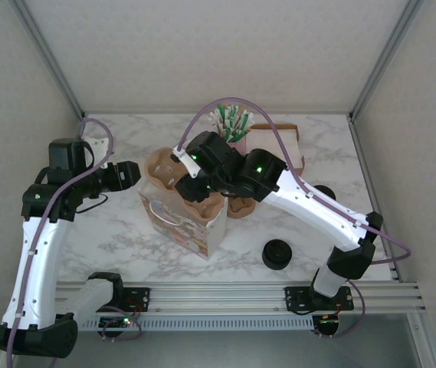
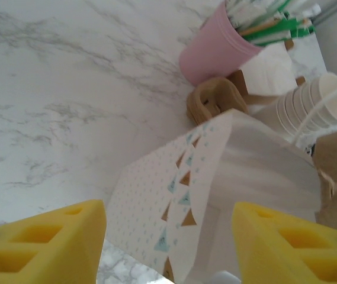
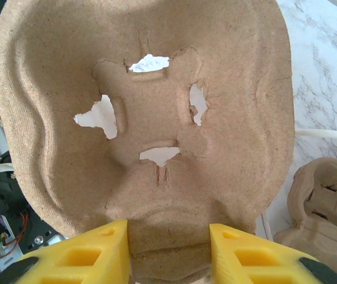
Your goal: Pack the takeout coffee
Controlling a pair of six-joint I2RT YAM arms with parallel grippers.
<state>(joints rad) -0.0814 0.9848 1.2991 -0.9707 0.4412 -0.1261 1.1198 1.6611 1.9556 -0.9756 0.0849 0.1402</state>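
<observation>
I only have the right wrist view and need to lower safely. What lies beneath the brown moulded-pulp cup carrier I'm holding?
Observer: From above, the brown moulded-pulp cup carrier sits over the open top of a white printed paper bag.
Operator: Where is the left end effector?
Observer: The left end effector is at the bag's left side, open. In its wrist view the bag's edge lies between its yellow fingers.
Operator: Anything to the bag's right?
Observer: A round black plastic lid stands apart from the bag. I cannot tell what is beneath it.
</observation>
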